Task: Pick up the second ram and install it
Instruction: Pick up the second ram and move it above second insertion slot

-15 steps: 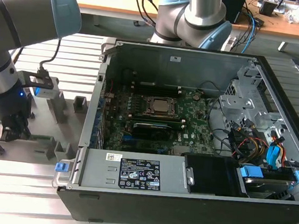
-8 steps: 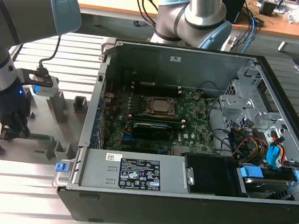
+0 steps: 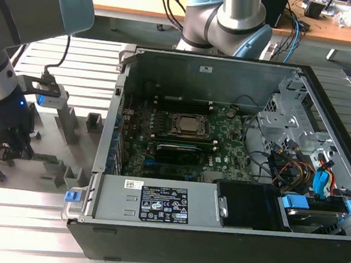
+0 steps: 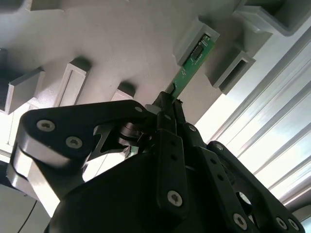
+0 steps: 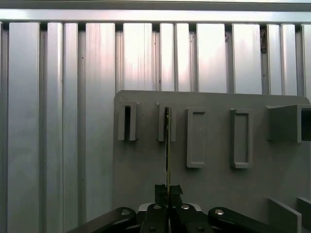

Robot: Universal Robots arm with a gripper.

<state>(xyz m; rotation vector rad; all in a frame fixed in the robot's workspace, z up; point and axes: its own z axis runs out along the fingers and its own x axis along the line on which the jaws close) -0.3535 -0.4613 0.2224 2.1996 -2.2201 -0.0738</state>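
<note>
Item held: one second ram [image 4: 193, 60] – a single green strip – pinched around its middle by the gripper [image 4: 167, 103], with the fingers pressed flat against both faces. The strip stands on edge over the grey fixture plate [image 5: 141, 170]. Its long axis runs straight out from the fingertips to a slotted block [image 5: 161, 124], and its far end sits in that slot. Four slotted blocks stand in one row – the strip meets one of the inner two. In the exterior view the plate lies to the exterior view's left of one open computer case [image 3: 213, 255].
</note>
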